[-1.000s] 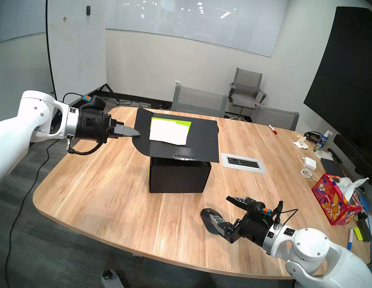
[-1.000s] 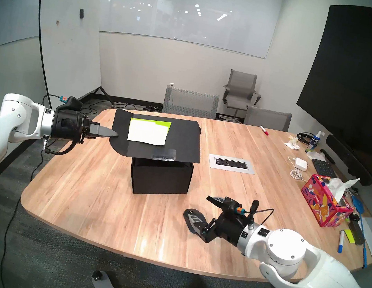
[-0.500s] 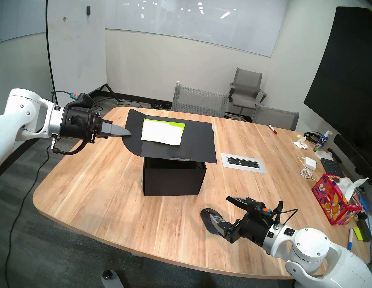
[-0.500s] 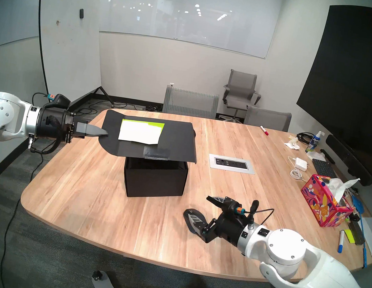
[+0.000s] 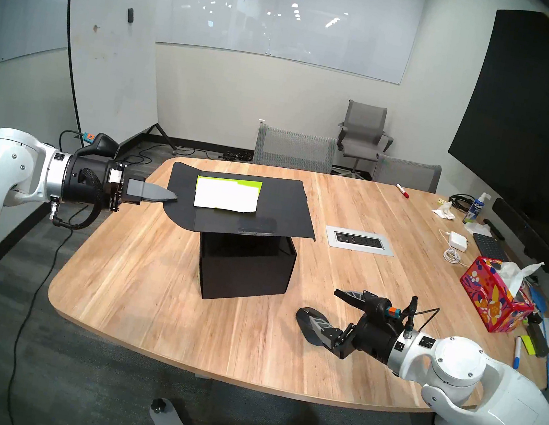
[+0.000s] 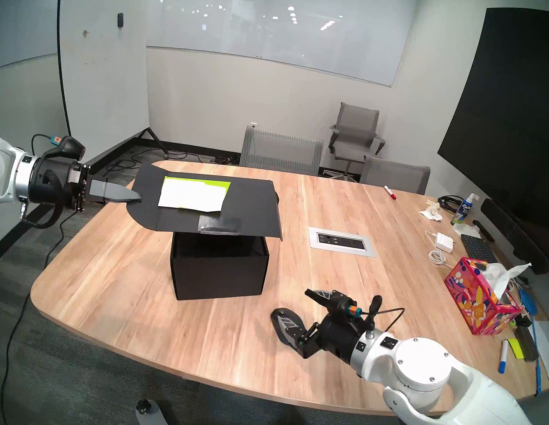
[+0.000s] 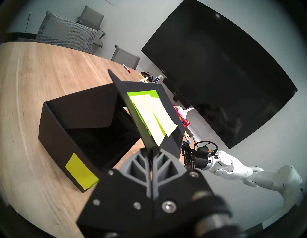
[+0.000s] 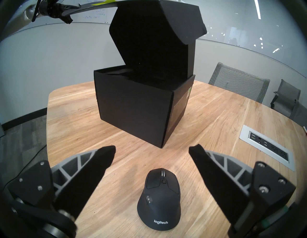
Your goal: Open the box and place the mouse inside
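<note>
My left gripper [image 5: 172,196] has its jaws clamped on the box [image 5: 245,266] lid's edge; the lid is raised open. My right jaws stand apart above the mouse [image 8: 159,199] on the table [image 5: 154,281], which the head views miss.

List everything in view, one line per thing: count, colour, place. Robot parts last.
box: 1, black, mid-table, open
lid: 1, black, raised over the box, held at its edge
sticky notes: several, yellow-green and pale, on the lid; one more on a box side
mouse: 1, black, on the table below the right gripper's fingers
tissue box: 1, red floral, table's right side
power adapter: 1, white, with cable, far right
keyboard: 1, black, far right
spray bottle: 1, white and blue, far right
red marker: 1, far edge
outlet panel: 1, silver, set in the table
chairs: 3, grey, behind the table
left gripper: shut on the lid
right gripper: open, over the mouse
</note>
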Tool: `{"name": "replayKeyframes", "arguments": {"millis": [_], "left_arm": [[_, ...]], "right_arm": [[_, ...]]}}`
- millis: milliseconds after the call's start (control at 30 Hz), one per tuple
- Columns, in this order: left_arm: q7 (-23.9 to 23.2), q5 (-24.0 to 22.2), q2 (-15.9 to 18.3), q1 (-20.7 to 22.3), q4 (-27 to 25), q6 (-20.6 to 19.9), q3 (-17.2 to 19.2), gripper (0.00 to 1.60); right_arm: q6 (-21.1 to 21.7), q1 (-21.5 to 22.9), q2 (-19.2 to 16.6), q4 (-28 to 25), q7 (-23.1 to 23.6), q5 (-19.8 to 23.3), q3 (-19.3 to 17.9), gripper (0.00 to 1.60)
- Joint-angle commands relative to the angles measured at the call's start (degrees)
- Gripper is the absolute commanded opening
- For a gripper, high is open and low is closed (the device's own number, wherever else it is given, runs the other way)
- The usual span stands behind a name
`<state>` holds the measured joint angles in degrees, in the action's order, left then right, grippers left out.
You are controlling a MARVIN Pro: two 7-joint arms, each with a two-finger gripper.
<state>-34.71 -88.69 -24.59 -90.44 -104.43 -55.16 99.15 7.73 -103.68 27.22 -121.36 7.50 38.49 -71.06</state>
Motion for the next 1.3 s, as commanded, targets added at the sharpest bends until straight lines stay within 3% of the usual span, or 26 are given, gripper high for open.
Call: {"name": "replayKeyframes", "arguments": {"millis": [0,267,767,1067,1267], "left_arm": [[-4.27,0.86,1.27,-3.12,-0.89,0.16,4.0,0.0],[2.36,-1.41,-0.24,-0.22,-2.47,0.16,2.24,0.0],[16.15,-13.22,-0.66,4.18,-3.68,0.16,0.3,0.0],[27.14,-21.75,-0.39,9.8,-2.93,1.03,-4.38,0.0],[34.96,-23.25,-1.56,13.95,-3.4,4.01,-7.83,0.0]], "right_arm": [[-0.5,0.36,0.13,-0.86,0.08,-0.14,-0.24,1.6],[-0.5,0.36,0.13,-0.86,0.08,-0.14,-0.24,1.6],[-0.47,0.37,0.13,-0.85,0.09,-0.13,-0.23,1.6],[-0.44,0.38,0.13,-0.84,0.09,-0.11,-0.23,1.6],[-0.42,0.39,0.13,-0.83,0.09,-0.1,-0.22,1.6]]}}
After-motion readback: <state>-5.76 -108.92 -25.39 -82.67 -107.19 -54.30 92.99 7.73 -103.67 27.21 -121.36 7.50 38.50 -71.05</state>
